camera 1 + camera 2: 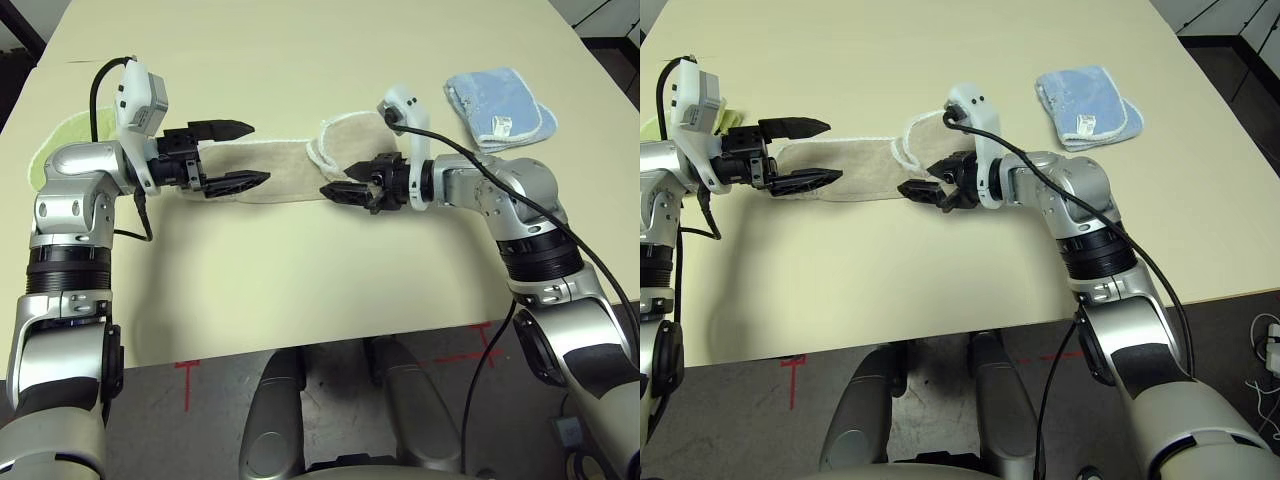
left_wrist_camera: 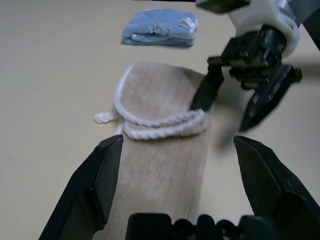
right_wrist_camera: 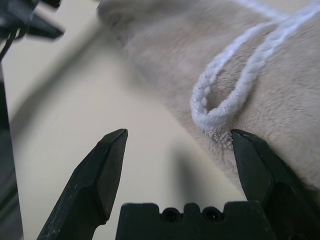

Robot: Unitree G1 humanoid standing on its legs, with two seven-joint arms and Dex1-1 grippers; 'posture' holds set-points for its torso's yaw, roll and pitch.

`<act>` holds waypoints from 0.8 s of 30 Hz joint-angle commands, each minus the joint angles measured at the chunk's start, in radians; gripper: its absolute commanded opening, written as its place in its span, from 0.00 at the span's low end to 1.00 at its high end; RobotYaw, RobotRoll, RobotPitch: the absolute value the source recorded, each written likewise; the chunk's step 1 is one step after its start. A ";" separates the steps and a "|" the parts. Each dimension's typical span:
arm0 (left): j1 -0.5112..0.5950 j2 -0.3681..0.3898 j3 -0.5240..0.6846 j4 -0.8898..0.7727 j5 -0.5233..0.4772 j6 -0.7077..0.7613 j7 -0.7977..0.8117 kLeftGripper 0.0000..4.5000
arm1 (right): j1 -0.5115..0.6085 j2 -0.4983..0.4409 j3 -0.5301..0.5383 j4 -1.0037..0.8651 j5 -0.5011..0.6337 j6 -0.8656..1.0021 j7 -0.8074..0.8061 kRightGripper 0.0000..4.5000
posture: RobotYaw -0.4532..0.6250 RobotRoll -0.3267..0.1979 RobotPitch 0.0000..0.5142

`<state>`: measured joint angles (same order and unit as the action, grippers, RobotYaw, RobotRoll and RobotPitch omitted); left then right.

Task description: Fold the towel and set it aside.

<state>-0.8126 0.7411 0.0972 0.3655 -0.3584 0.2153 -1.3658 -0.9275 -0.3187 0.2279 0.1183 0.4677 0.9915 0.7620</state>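
My left gripper [image 1: 228, 155] hangs level over the left end of the towel [image 1: 280, 172], jaws wide and empty, pointing right. The towel lies as a long folded strip at mid-table, its white piped edge [image 2: 160, 125] doubled over. My right gripper [image 1: 352, 189] points left at the strip's right end, jaws spread, gripping nothing. Farther right sits a folded blue towel [image 1: 500, 108], its small white label unreadable.

Head views overhead; wrist views near towel [image 2: 165, 150].
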 commanded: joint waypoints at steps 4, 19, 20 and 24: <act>0.026 0.002 -0.009 -0.030 -0.012 0.011 -0.002 1.00 | -0.008 0.011 0.021 0.007 -0.037 -0.069 0.034 0.99 | 0.43 0.62 0.50; 0.068 -0.011 0.017 -0.028 -0.034 0.024 0.026 1.00 | 0.240 -0.152 -0.298 0.044 -0.013 -0.663 0.277 0.99 | 0.41 0.62 0.49; 0.072 -0.013 0.020 -0.025 -0.034 0.020 0.032 1.00 | 0.253 -0.166 -0.299 0.060 -0.022 -0.693 0.291 0.99 | 0.41 0.62 0.50; 0.091 -0.022 0.034 0.009 -0.026 -0.043 0.047 1.00 | 0.299 -0.228 -0.277 0.164 -0.087 -0.881 0.395 0.85 | 0.42 0.62 0.50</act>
<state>-0.7442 0.7204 0.1184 0.3636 -0.3844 0.2047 -1.3202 -0.6455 -0.5408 -0.0543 0.2497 0.4023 0.1721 1.1227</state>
